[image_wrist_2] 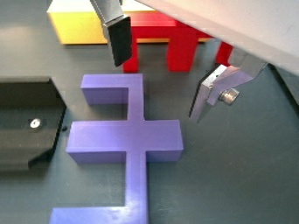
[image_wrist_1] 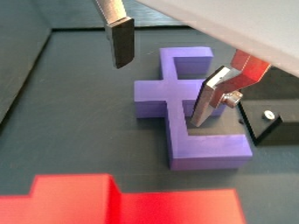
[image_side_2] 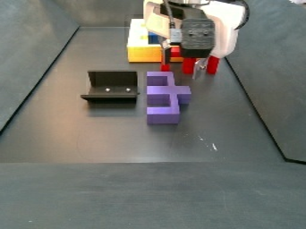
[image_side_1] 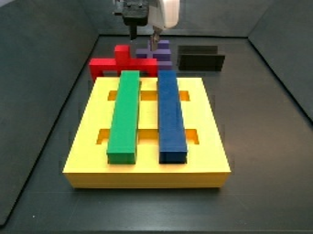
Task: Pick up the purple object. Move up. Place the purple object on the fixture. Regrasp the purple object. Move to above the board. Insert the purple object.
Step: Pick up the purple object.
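The purple object (image_wrist_1: pixel 176 101) is a cross-shaped block lying flat on the dark floor. It shows in both wrist views (image_wrist_2: pixel 126 140) and both side views (image_side_1: pixel 160 60) (image_side_2: pixel 165 97). My gripper (image_wrist_1: pixel 162 92) hangs open above it with nothing between the fingers (image_wrist_2: pixel 118 42), which are well clear of the cross. The black fixture (image_side_2: pixel 110 87) sits on the floor just beside the purple object. The yellow board (image_side_1: pixel 149 155) carries a green bar (image_side_1: pixel 124 114) and a blue bar (image_side_1: pixel 171 114).
A red cross-shaped block (image_wrist_2: pixel 163 39) lies between the purple object and the board (image_wrist_2: pixel 84 26). Dark walls (image_side_1: pixel 49 73) close in the floor on the sides and at the back.
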You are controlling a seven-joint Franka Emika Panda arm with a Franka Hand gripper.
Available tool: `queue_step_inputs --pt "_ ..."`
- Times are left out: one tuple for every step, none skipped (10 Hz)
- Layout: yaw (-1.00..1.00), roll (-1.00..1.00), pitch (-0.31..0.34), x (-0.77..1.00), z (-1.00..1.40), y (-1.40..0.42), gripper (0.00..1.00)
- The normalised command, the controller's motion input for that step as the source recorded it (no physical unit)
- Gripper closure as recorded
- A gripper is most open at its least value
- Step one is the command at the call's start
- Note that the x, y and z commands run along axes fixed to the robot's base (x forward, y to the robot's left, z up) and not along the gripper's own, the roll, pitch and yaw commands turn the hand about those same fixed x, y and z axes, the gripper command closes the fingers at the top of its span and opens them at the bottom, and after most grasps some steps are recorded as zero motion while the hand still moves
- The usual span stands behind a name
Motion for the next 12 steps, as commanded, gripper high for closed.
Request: queue_step_inputs --pt "-0.86 -0.17 -0.039 0.08 0.00 0.00 0.00" --pt "-0.94 -0.16 -0.024 0.10 0.00 0.00 0.00" --pt "-0.95 -0.16 -0.023 0.10 0.00 0.00 0.00" --pt "-0.88 -0.13 -0.036 0.07 0.00 0.00 0.00" --pt "-0.74 -0.15 -0.029 0.00 0.00 0.10 0.00" --pt "-0.69 -0.20 0.000 0.00 -0.07 0.08 0.00" --pt "-0.71 -0.17 0.000 0.00 -0.14 0.09 0.00" --pt "-0.72 -0.16 0.000 0.00 -0.15 0.10 0.00" --pt "-0.76 -0.15 0.000 0.00 -0.16 0.06 0.00" --pt "-0.75 -0.12 0.000 0.00 -0.14 0.11 0.00" --pt "-0.65 -0.10 0.000 -0.01 -0.13 0.25 0.00" --pt "-0.51 -0.04 0.000 -0.09 -0.11 0.44 0.00"
